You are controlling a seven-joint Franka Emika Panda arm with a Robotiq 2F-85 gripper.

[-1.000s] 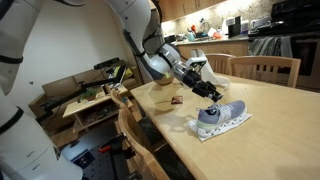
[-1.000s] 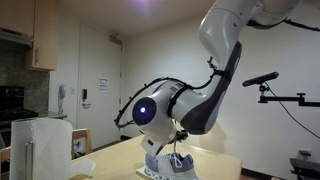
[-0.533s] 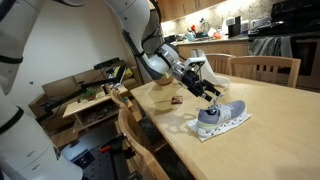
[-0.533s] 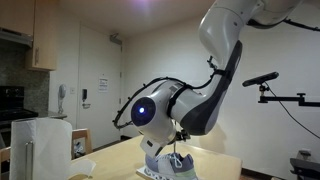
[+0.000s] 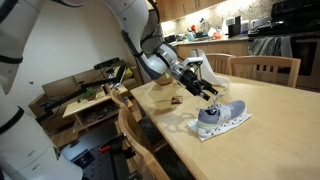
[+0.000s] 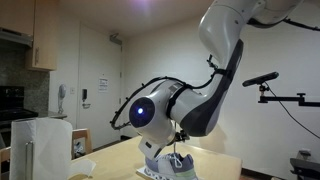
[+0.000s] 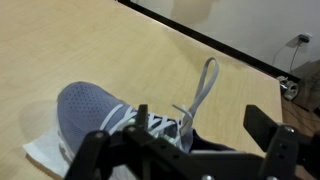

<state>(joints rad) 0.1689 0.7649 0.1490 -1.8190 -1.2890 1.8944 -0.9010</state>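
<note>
Wooden table (image 5: 275,105): shoe (image 5: 221,116) just beneath spread fingers (image 7: 268,128).

Wooden table (image 5: 272,112), kitchen cabinets (image 5: 186,8) behind

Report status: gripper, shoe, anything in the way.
Gripper open, just above shoe, holding nothing. Shoe on white sheet, one lace sticking up between jaws. Small brown object nearby, not touching.
</note>
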